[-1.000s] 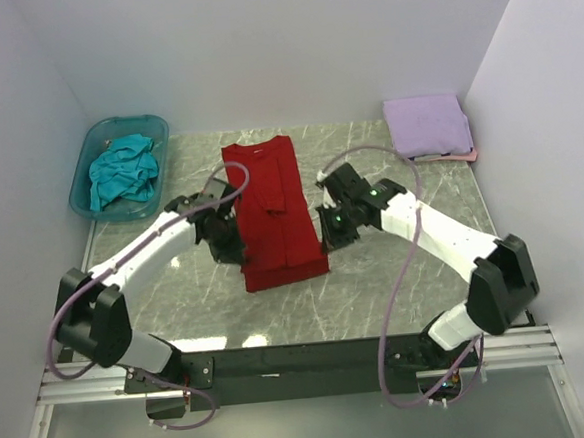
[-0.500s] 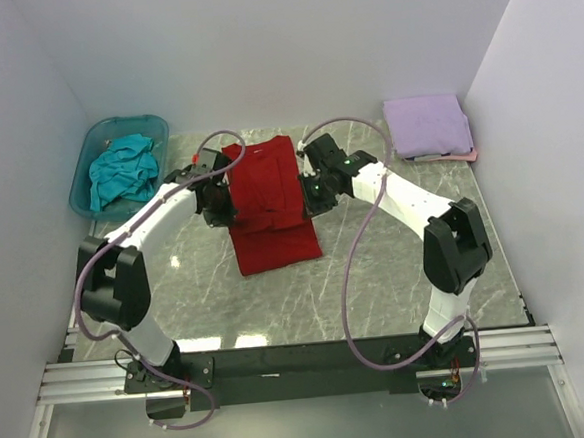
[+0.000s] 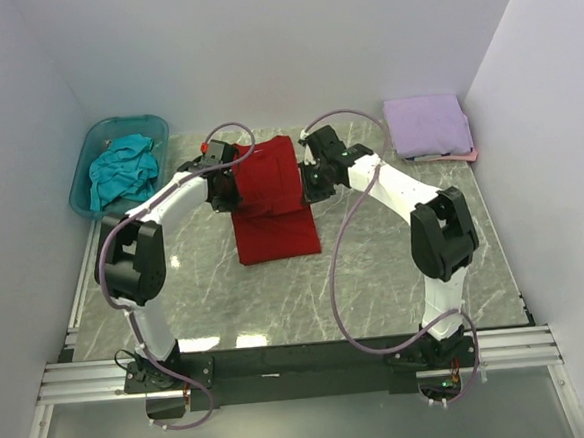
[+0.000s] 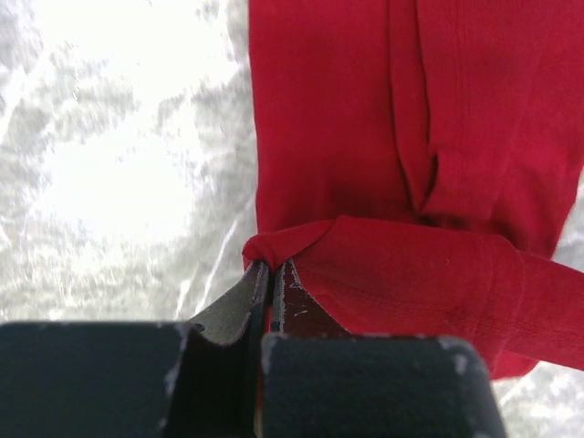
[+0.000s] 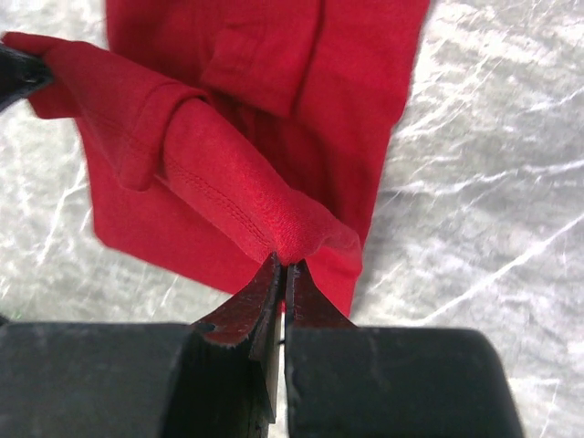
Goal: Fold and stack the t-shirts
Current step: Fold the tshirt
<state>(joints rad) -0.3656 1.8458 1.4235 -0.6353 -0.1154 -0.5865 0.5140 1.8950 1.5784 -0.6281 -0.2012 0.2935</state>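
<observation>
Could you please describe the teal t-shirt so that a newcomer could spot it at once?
On the marble-patterned table, look to the far left corner, where a translucent blue-green tub stands. The teal t-shirt lies crumpled inside it. Unlike the deep red t-shirt mid-table and the folded lavender t-shirt at far right, it alone sits in a container, unfolded.

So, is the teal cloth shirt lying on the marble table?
No, the teal cloth shirt sits crumpled inside the translucent blue-green plastic tub.

The overhead camera is looking down from behind. Both wrist cameras are closely viewing the same deep red cloth t-shirt [image 3: 278, 235].
</observation>
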